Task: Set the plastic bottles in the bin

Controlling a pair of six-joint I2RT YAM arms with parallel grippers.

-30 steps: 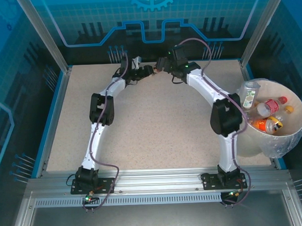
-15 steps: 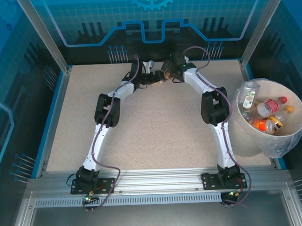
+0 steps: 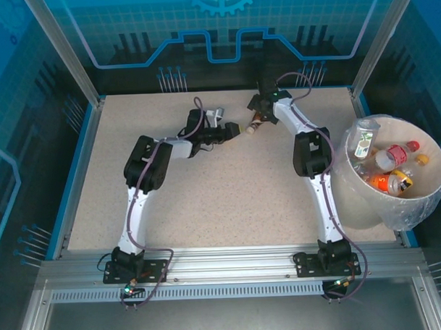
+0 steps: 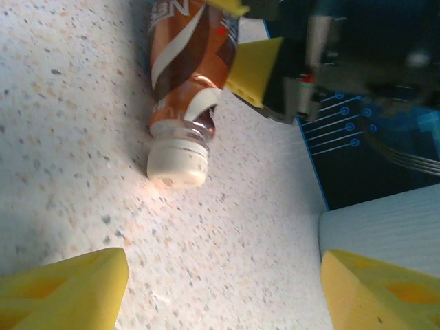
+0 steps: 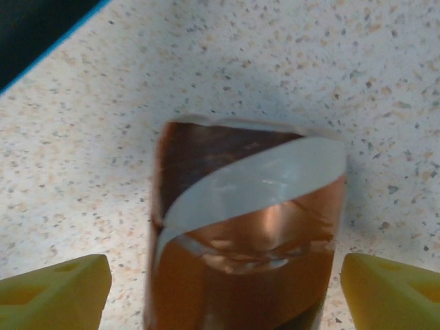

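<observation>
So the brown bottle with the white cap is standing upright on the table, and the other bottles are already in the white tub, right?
Not quite: the brown bottle lies on its side on the table, as the left wrist view shows. The other bottles are in the white tub.

Speckled beige tabletop (image 3: pixel 228 186), blue patterned walls (image 3: pixel 223 20), aluminium frame posts (image 3: pixel 64 47).

The speckled beige counter (image 3: pixel 207 202) carries one brown-labelled plastic bottle (image 3: pixel 254 125), lying on its side near the far edge. The white bin (image 3: pixel 367 210) stands at the counter's right edge.
</observation>
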